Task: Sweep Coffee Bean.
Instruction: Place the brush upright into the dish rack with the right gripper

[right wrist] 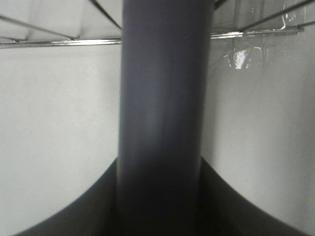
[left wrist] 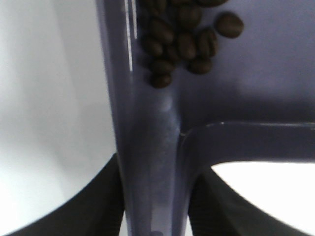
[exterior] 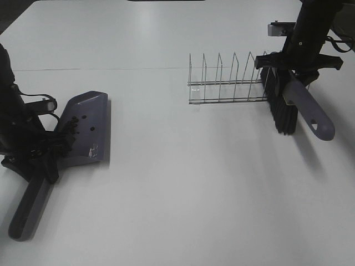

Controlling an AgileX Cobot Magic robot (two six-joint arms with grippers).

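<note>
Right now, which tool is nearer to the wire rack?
Right. The right tool, shut on the brush, hangs at the right end of the wire rack in the exterior view. The left tool grips the dustpan far off at the table's left side.

The coffee bean (left wrist: 187, 46) cluster is cut by the left wrist view's edge, the brush handle (right wrist: 162, 98) blurred in the right wrist view

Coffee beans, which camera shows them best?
The left wrist view: the coffee beans lie clustered close up on the dustpan. The exterior high view gives only dark specks there, too small to tell; the right wrist view shows none.
</note>
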